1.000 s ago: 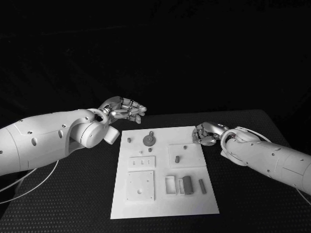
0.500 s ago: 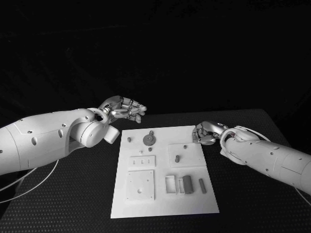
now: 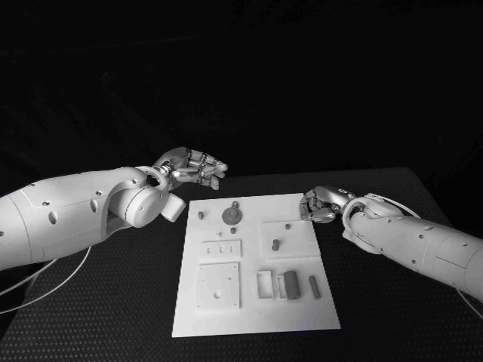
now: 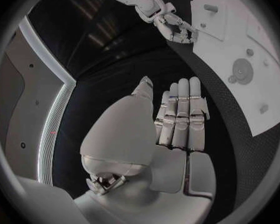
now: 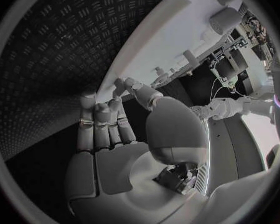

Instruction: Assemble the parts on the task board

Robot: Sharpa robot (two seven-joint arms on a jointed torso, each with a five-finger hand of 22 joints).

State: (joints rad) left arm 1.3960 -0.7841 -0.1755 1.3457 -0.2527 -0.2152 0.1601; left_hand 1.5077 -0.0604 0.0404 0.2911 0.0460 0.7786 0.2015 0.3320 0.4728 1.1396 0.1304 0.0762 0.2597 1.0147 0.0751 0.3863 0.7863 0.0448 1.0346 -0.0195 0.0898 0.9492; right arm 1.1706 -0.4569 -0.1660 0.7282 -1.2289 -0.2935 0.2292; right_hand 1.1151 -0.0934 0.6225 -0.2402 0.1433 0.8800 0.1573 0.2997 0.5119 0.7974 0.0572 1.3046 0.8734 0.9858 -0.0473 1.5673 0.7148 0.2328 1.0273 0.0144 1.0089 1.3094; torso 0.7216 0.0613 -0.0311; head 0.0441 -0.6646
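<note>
We see the task board [image 3: 253, 264] lying mid-desk, its grey parts [image 3: 290, 285] untouched, our empty left hand [image 3: 195, 169] loosely spread beyond its far-left corner and empty right hand [image 3: 321, 207] loosely curled at its far-right corner, seemingly poised to reach in.

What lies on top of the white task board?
On the task board lie a round part, a dark block and pale plates. Nothing covers them; what lies under the board is hidden.

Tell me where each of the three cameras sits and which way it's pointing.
Head view: on the robot's head, looking down at the white board, both arms showing.
Left wrist view: behind the left hand, facing the board's edge.
Right wrist view: behind the right hand, facing the board's edge.
Shared: all three show the board; the left wrist view also catches the right hand.
</note>
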